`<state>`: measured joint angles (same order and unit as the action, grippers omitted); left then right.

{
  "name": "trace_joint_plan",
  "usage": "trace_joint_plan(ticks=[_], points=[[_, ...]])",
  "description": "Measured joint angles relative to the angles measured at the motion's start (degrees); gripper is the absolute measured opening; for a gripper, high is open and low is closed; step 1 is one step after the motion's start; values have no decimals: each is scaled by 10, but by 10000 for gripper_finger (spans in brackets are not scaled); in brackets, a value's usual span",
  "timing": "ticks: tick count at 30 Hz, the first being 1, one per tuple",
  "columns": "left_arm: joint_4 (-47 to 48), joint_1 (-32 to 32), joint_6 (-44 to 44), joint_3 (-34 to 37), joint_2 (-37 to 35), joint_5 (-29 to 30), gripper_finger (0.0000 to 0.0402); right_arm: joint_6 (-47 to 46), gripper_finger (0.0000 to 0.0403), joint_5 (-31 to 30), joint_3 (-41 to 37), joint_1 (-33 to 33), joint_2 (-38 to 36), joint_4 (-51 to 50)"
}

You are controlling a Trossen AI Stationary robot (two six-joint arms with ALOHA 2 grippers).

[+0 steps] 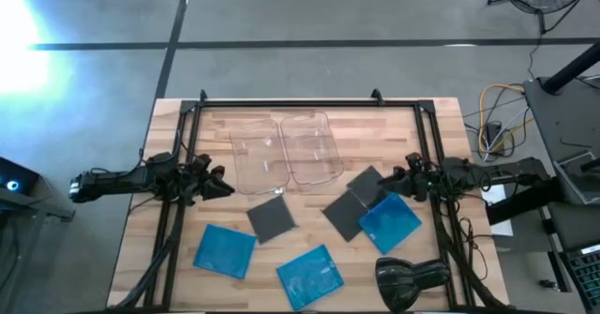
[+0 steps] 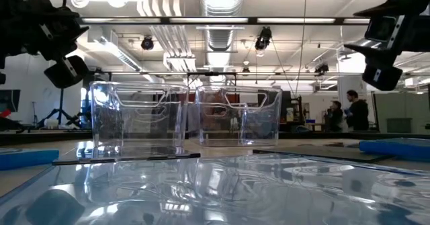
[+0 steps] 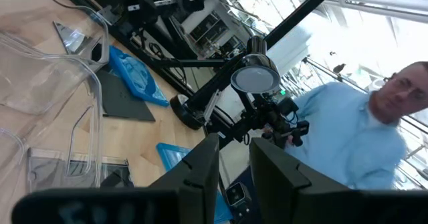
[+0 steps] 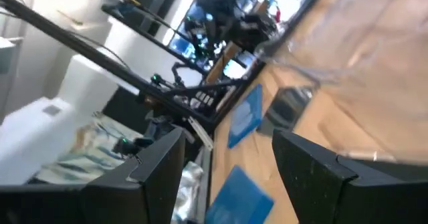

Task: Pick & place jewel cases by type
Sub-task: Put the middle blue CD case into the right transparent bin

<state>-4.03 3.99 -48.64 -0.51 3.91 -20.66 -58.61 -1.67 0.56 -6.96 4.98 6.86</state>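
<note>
- Nothing looks sorted yet: both clear trays (image 1: 281, 150), side by side at about twelve o'clock on the table (image 1: 169, 258), appear to hold no cases at all.
- All six jewel cases lie flat on the wood. One blue case (image 1: 225, 250) sits at seven o'clock, a second blue case (image 1: 309, 276) at six, and a third blue case (image 1: 389, 222) at four, overlapping the dark pair.
- A dark case (image 1: 271, 218) lies near the centre; two more dark cases (image 1: 354, 201) overlap each other toward three o'clock.
- The left gripper (image 1: 217, 185) hovers at nine o'clock, fingers slightly apart around nothing.
- The right gripper (image 1: 394, 181) hangs at three o'clock just beside the dark pair, fingers spread, carrying nothing.
- I'd judge the whole job is still ahead: six picks, three per tray.
</note>
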Motion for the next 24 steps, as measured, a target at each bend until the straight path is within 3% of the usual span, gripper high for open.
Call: trace_joint_plan(ticks=[7,13,16,20,22,24], points=[[0,0,0,0,0,0,67,-167,221,-4,0,0,0,57],[1,0,33,0,0,3,67,-166,221,-61,0,0,12,65],[6,2,168,0,0,48,67,-155,221,-142,0,0,30,93],[10,2,265,0,0,94,67,-156,221,-236,0,0,66,103],[9,2,299,0,0,139,67,-176,221,-252,2,0,94,105],[-18,2,280,0,0,187,67,-180,221,-249,17,-4,127,104]])
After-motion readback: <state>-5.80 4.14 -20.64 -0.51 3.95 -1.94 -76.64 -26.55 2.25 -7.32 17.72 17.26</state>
